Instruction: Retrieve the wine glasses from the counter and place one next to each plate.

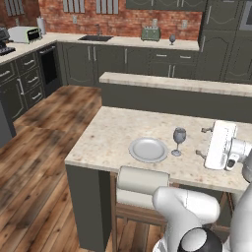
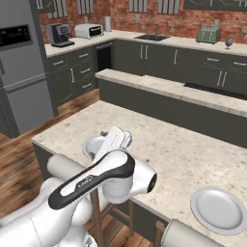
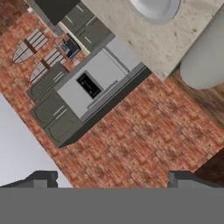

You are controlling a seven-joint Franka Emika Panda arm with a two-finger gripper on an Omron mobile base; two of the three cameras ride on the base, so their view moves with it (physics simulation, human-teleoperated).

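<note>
We find the hand spread wide and carrying nothing, held level above the near table, its fingers aimed sideways toward the wine glass that stands upright just beside the plate. That glass has its long axis vertical, foot down on the table and bowl opening upward, so we judge this place setting served. A second wine glass stands upright, near the toaster, on the far table against the brick wall, well apart from the robot. A second plate lies on the near table with no glass beside it. The chief hazard, in our judgement, is the hand so near the placed glass: a sideways sweep on withdrawal could tip the tall, narrow-footed glass over onto the plate. A further hazard is that the stem gives little to grip at the far table, so a misaligned close may knock the second glass over.
</note>
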